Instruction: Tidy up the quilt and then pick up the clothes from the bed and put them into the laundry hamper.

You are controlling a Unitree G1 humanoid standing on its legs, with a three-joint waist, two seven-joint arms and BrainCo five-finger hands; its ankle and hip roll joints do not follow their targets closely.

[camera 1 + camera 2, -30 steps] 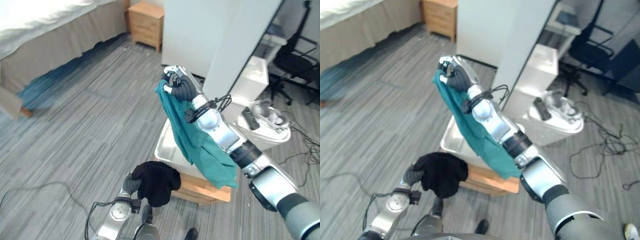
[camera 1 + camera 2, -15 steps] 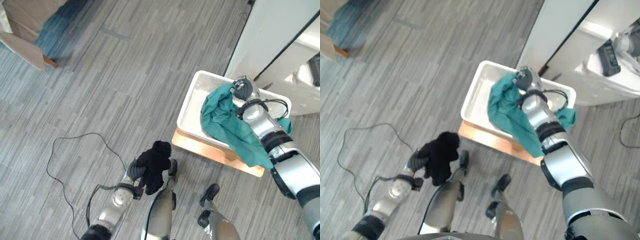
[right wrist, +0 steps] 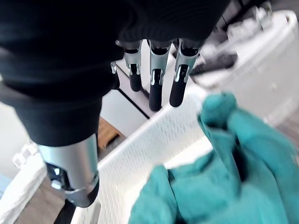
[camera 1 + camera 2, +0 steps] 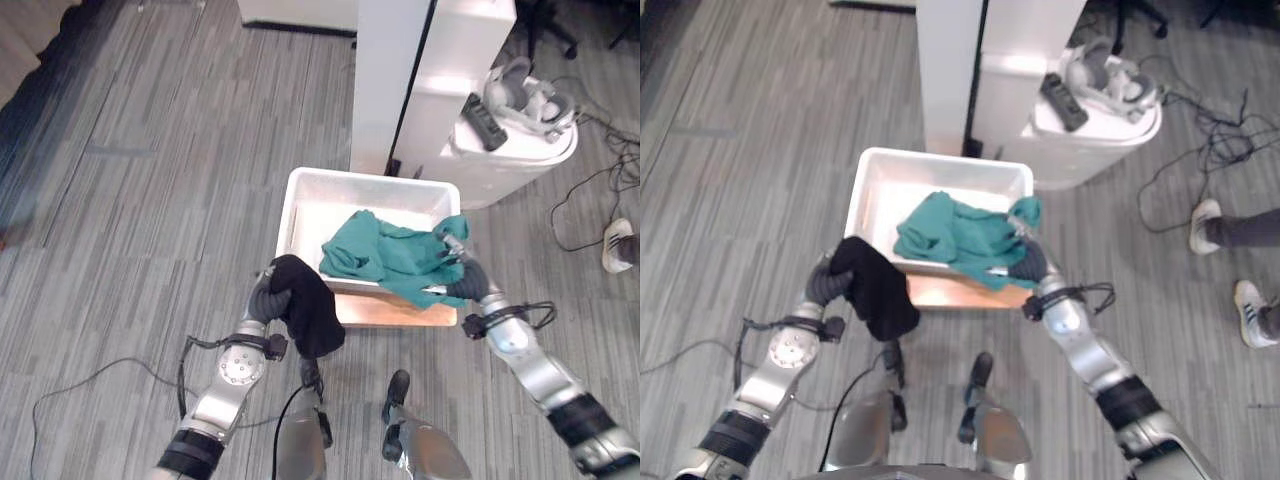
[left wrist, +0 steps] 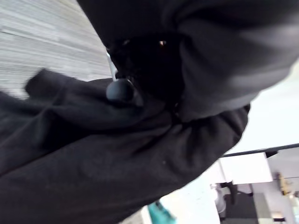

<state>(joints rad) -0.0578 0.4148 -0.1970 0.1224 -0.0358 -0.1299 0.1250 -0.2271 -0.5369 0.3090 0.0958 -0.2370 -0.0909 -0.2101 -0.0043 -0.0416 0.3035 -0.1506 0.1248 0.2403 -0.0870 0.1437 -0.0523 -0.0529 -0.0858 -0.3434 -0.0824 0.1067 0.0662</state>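
Probably a lab or office: grey plank floor [image 4: 150, 200], white cabinets [image 4: 420, 70], loose floor cables [image 4: 590, 190].

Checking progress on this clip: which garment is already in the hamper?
The teal garment: it lies in the white hamper, partly over its near rim. The black garment hangs from the left hand, outside it.

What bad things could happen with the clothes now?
The teal cloth garment droops over the near rim of the white plastic hamper beside the open right hand, so it might slide out. The black cloth garment in the left hand hangs outside the hamper and might drop onto the floor.
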